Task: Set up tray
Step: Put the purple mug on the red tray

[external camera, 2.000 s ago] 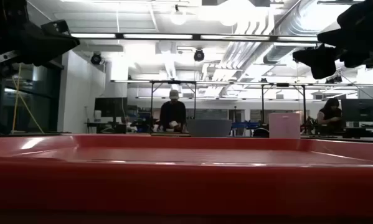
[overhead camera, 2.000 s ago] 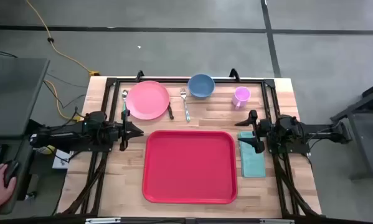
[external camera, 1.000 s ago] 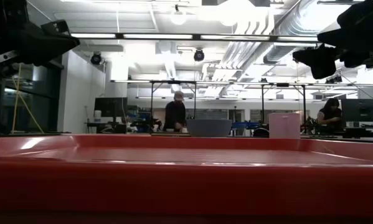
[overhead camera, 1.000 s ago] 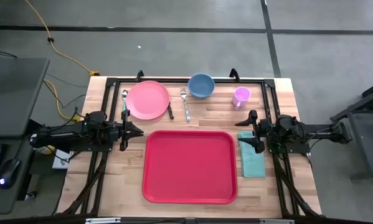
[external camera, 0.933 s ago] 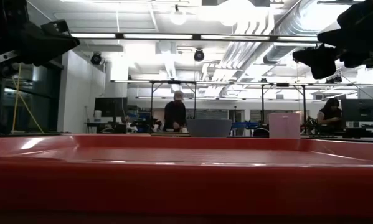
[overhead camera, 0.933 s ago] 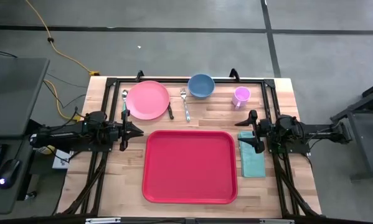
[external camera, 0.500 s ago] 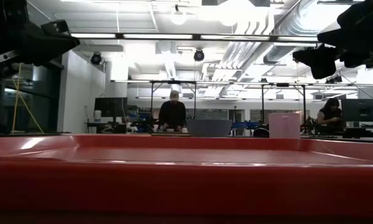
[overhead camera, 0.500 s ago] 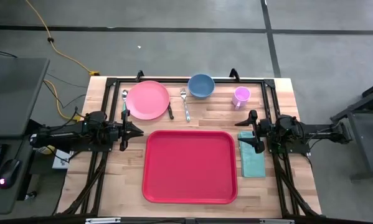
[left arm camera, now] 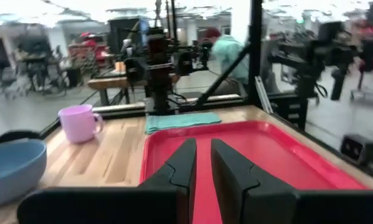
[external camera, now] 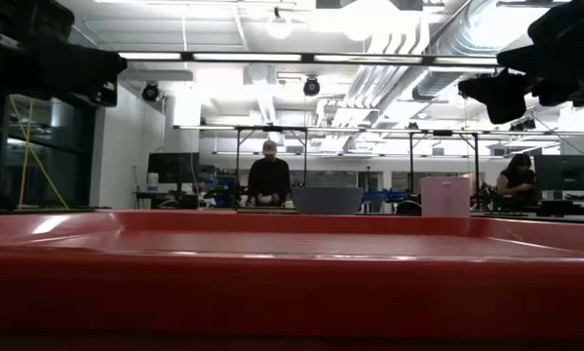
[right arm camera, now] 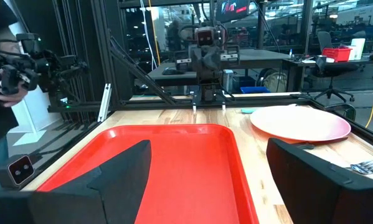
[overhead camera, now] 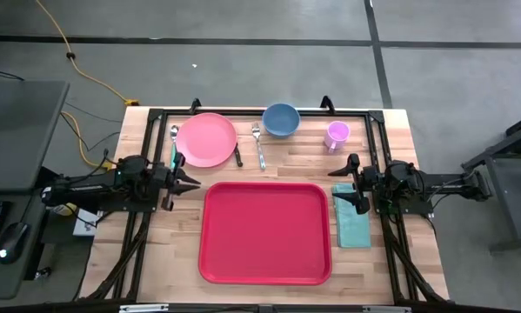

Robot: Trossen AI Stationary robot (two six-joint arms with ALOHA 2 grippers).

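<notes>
The red tray point(overhead camera: 264, 232) lies flat in the middle of the table, and its near rim point(external camera: 292, 292) fills the low view. Along the far edge rest a pink plate point(overhead camera: 206, 139), a blue bowl point(overhead camera: 280, 119), a purple mug point(overhead camera: 337, 135), a spoon point(overhead camera: 174, 133), a knife point(overhead camera: 238, 156) and a fork point(overhead camera: 258, 146). My left gripper point(overhead camera: 189, 184) hovers off the tray's left side, its fingers point(left arm camera: 187, 158) only a narrow gap apart. My right gripper point(overhead camera: 342, 185) hovers off the tray's right side, wide open, above a teal napkin point(overhead camera: 353, 219).
A dark frame rail point(overhead camera: 260, 111) runs round the table's far and side edges. The napkin lies flat between the tray and the right rail. Bare wood shows left of the tray point(overhead camera: 169, 252). People stand in the room beyond the table point(external camera: 269, 180).
My left gripper has started moving in the last half second. In the low view its outline has gone from a pointed tip to a blunter, higher shape, so it has turned or tipped a little. Tray, dishes and right arm have stayed put.
</notes>
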